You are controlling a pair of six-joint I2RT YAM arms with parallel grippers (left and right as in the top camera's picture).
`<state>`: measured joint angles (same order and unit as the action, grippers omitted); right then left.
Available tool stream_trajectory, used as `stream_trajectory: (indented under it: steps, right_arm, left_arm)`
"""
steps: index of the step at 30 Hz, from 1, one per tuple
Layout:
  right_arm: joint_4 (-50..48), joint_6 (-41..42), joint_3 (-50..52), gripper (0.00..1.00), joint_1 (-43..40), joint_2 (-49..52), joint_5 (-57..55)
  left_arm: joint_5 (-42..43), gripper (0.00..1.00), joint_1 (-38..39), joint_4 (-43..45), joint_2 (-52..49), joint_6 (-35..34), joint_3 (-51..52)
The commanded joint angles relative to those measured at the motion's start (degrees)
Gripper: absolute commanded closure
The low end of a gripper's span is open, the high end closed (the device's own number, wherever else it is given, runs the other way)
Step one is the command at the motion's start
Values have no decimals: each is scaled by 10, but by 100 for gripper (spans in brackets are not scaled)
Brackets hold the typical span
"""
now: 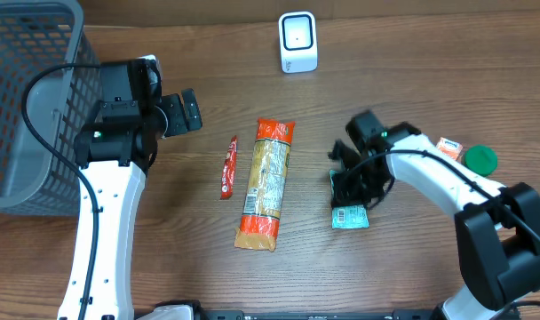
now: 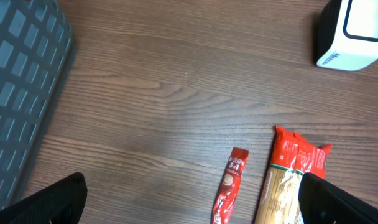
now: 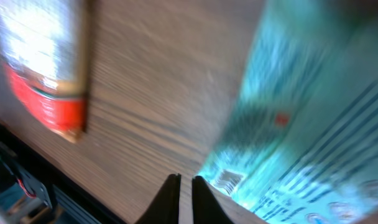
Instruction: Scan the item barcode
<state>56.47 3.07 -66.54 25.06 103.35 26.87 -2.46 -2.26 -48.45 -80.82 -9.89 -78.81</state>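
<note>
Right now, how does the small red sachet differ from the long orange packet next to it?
The red sachet is far shorter and narrower than the orange packet. The red sachet is mostly red; the orange packet has a pale middle between orange ends. Both lie flat on the table, roughly parallel, apart, untouched.

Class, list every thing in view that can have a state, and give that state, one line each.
left gripper: open, holding nothing
right gripper: shut, low beside the teal packet
teal packet: lying flat, partly under the right gripper
pasta packet: lying flat, untouched
red sachet: lying flat, untouched
scanner: standing upright
basket: upright
</note>
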Motion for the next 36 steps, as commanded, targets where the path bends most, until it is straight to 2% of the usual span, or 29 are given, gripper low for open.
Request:
stream_trajectory:
  steps: [1,6,11,18,27,36]
  right_arm:
    - [14,4,-50,85,-6,-27,-54]
    - [38,41,-51,69,-11,-26,-169]
    - [26,59,-44,39,-12,-24,-215]
    - [-46,59,-9,24,-13,-22,-219]
    - [-74,59,32,19,-14,-20,-226]
    - [-87,59,47,18,-16,-18,-230]
  left_arm:
    - [-7,0,0,0,-3,7,-3]
    - [-7,0,0,0,-3,7,-3]
    - [-7,0,0,0,-3,7,-3]
    - [-7,0,0,0,-3,7,-3]
    - [-7,0,0,0,-3,7,-3]
    - [-7,0,0,0,-3,7,-3]
